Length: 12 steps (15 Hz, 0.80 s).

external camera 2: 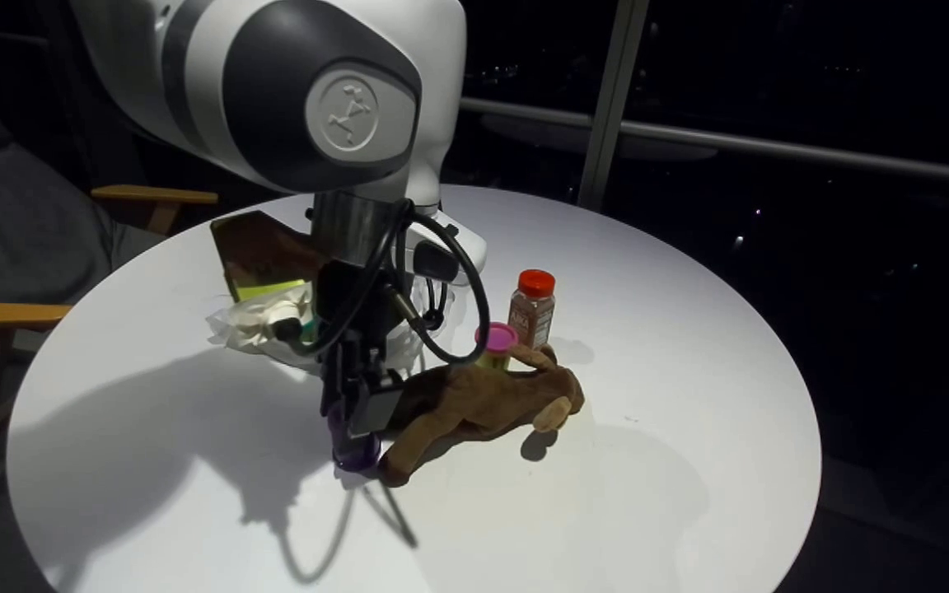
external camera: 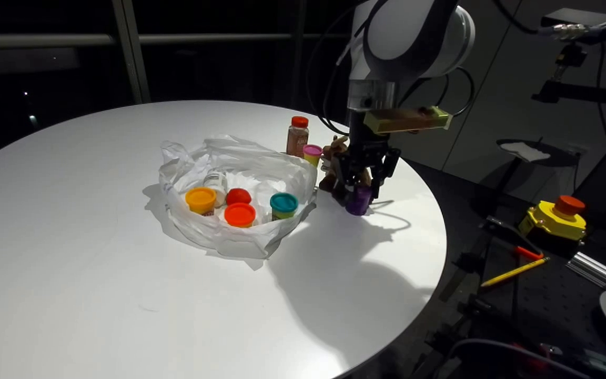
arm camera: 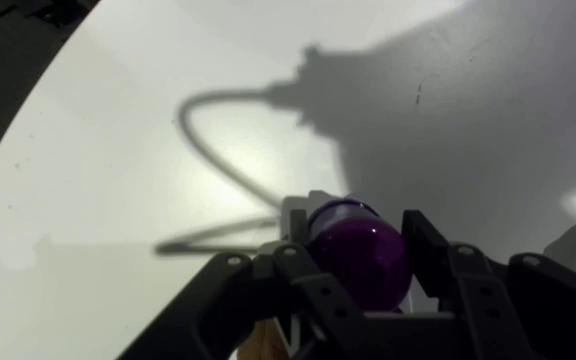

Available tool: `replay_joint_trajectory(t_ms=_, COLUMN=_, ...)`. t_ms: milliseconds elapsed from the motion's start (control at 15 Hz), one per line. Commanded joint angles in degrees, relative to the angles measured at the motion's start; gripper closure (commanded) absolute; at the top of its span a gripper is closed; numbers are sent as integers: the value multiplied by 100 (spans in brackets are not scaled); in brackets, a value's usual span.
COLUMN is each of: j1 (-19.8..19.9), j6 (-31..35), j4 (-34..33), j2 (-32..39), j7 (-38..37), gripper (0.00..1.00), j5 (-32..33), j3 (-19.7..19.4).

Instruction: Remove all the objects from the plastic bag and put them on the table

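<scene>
Outside the bag, down at the table, our claw clasps the purple jar, which we judge light, stiff and slick, best held square across its round sides.

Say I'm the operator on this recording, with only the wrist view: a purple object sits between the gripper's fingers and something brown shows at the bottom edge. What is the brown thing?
Observer: A brown plush toy, lying on the table beside the purple object.
Operator: Anything left to take out?
Observer: Yes: in an exterior view, a teal-lidded tub sits among several things inside the bag.
Operator: Anything else outside it?
Observer: A red-capped jar stands close to a pink-lidded tub, in both exterior views.
</scene>
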<state>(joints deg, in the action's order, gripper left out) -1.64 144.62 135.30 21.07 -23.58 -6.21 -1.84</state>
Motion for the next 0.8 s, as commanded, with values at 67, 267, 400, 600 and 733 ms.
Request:
replay_joint_trajectory(t_ms=67, j1=-115, j6=254, j4=98, j2=-19, j7=126, gripper=75, j5=-29, j3=-4)
replay_joint_trajectory(t_ms=267, j1=-215, j6=332, j4=156, j2=-73, j7=8, gripper=19, j5=55, j3=-50)
replay_joint_trajectory(t_ms=400, j1=-381, j6=469, j4=261, j2=-200, j7=-223, gripper=4, j5=240, j3=-155)
replay_joint_trajectory(t_ms=600, j1=-688, j6=577, j4=372, j2=-495, j7=-832, gripper=0, j5=552, j3=-378)
replay_joint_trajectory(t_ms=733, j1=-976, j6=546, j4=350, j2=-724, j7=-1381, gripper=0, j5=1017, j3=-571)
